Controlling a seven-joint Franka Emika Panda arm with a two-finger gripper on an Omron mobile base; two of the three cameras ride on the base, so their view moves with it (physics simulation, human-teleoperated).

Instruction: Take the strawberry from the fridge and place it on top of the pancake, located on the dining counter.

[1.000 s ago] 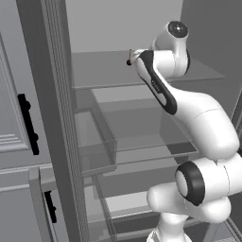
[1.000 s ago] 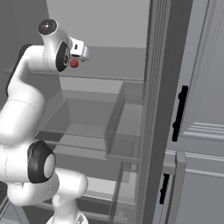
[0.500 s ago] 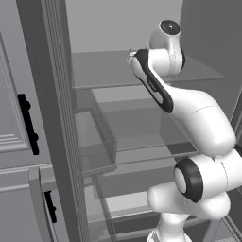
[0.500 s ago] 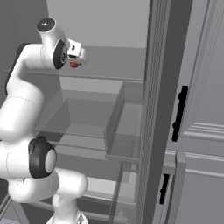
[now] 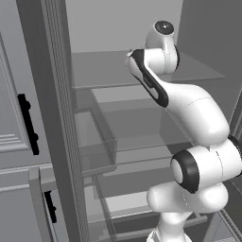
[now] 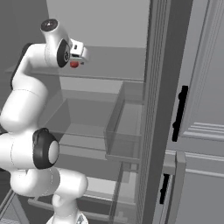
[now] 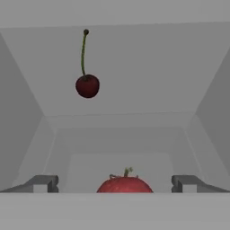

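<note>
Strawberry [image 7: 124, 184] red, small green tuft up top, sat on upper shelf inside open fridge [image 6: 109, 78].

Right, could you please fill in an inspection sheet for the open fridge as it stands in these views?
Surface: pale glass shelf inside the fridge, door open.
Job's things: strawberry on that shelf, between the fingertips in the hand view; red spot by the hand in the right base view.
Clutter: dark cherry with long stem, lying farther back.
Gripper: gripper open, one finger each side of the strawberry, not closed on it.
Cables: nothing seen.
Surroundings: grey panelled cabinets with black handles.
</note>
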